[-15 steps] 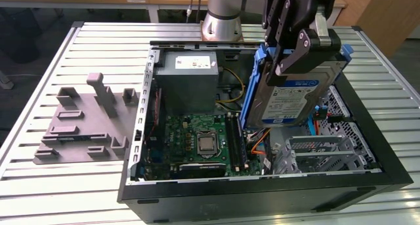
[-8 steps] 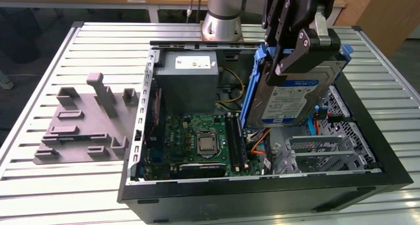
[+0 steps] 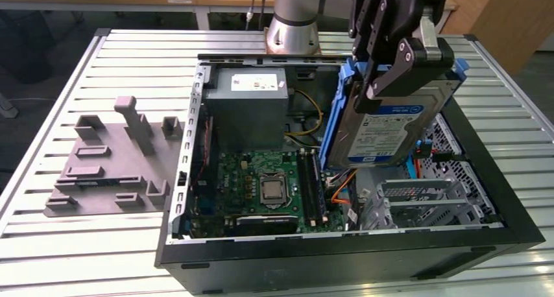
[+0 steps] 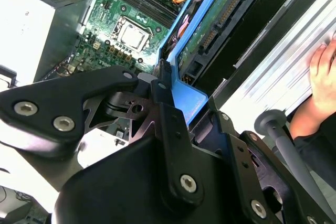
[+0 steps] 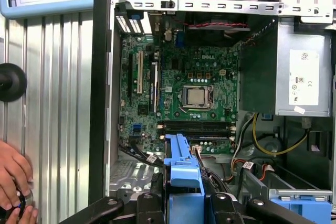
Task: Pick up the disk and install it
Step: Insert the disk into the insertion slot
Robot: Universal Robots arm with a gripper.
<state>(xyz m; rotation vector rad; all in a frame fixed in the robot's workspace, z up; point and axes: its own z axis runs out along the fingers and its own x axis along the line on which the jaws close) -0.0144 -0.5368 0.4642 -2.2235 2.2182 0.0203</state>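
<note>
— Disk (image 3: 394,131) off the table (image 3: 130,70)?
— Yes. The gripper (image 3: 405,67) has its fingers closed tight on its upper end. It hangs on edge, tilted, over the open computer case (image 3: 346,248), about two o'clock from the processor (image 3: 272,188) in the exterior view.
— Anyone near?
— A hand (image 5: 13,174) lies on the table beside the case.

Slatted table (image 3: 130,57) — computer case (image 3: 346,255), grey fixture (image 3: 108,174)
</note>
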